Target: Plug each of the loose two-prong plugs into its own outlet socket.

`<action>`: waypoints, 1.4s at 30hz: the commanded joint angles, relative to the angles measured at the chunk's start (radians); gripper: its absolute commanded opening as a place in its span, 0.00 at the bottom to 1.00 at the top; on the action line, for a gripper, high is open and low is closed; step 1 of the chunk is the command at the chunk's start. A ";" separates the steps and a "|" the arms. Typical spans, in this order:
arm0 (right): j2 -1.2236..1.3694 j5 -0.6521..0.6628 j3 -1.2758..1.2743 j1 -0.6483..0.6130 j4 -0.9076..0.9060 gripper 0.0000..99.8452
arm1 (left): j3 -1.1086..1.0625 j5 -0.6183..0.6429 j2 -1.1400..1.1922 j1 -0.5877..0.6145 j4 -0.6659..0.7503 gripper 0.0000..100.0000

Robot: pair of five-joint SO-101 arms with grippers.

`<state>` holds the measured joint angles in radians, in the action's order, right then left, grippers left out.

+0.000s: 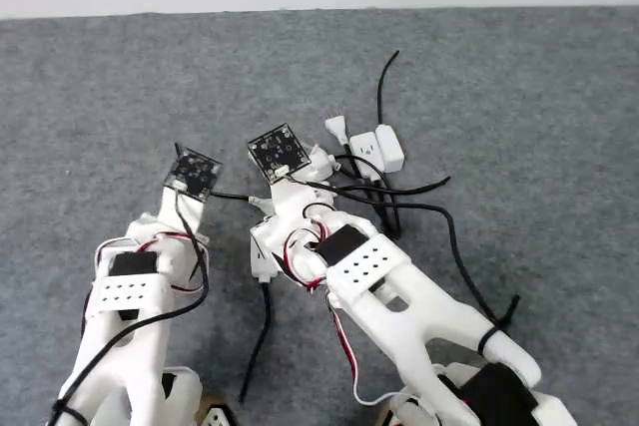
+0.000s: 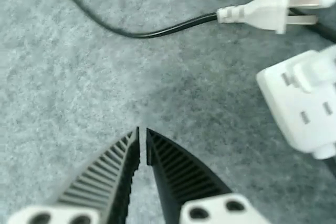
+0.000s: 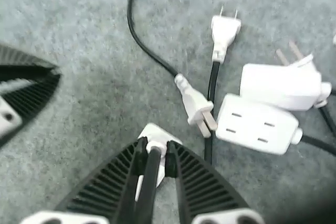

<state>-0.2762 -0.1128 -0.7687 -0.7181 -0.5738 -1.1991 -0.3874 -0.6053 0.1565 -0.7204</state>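
From above, two white outlet blocks (image 1: 389, 147) lie side by side on the grey worktop (image 1: 519, 97), with a white two-prong plug (image 1: 336, 129) at their ten o'clock. At the left wrist, the left tool (image 2: 142, 136) is closed and empty. At the right wrist, the right tool (image 3: 155, 149) clamps a black cord, with its white plug just beyond the tips; a loose plug (image 3: 195, 103) lies with its prongs just beside one block.

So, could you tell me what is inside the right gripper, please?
The right gripper is shut on a black cord, with the cord's white plug just beyond its tips. The plug's prongs are covered, so they cannot be seen.
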 commanded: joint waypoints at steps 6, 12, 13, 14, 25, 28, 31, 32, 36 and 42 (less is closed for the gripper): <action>0.022 0.008 0.064 0.007 0.036 0.01 | 0.065 0.115 -0.021 0.035 0.054 0.02; 0.027 0.002 0.064 -0.027 0.042 0.01 | 0.064 0.117 -0.021 0.052 0.072 0.02; 0.027 -0.011 0.064 -0.028 0.044 0.01 | 0.064 0.117 -0.021 0.052 0.072 0.02; 0.027 -0.017 0.064 -0.028 0.045 0.01 | 0.064 0.117 -0.021 0.052 0.072 0.02; 0.025 0.009 0.064 -0.022 0.045 0.01 | 0.064 0.117 -0.021 0.051 0.071 0.02; 0.027 0.012 0.064 -0.022 0.045 0.01 | 0.064 0.117 -0.021 0.048 0.071 0.02; 0.028 0.012 0.064 -0.015 0.061 0.01 | 0.062 0.117 -0.021 0.048 0.069 0.02; 0.028 0.012 0.064 -0.007 0.062 0.01 | 0.062 0.117 -0.021 0.048 0.069 0.02; 0.028 0.012 0.064 0.007 0.067 0.01 | 0.062 0.117 -0.021 0.048 0.069 0.02; 0.028 0.014 0.064 0.010 0.074 0.01 | 0.062 0.117 -0.021 0.048 0.069 0.02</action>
<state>-0.2486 -0.1128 -0.7534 -0.7242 -0.5186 -1.1914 -0.2846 -0.6053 0.2010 -0.6759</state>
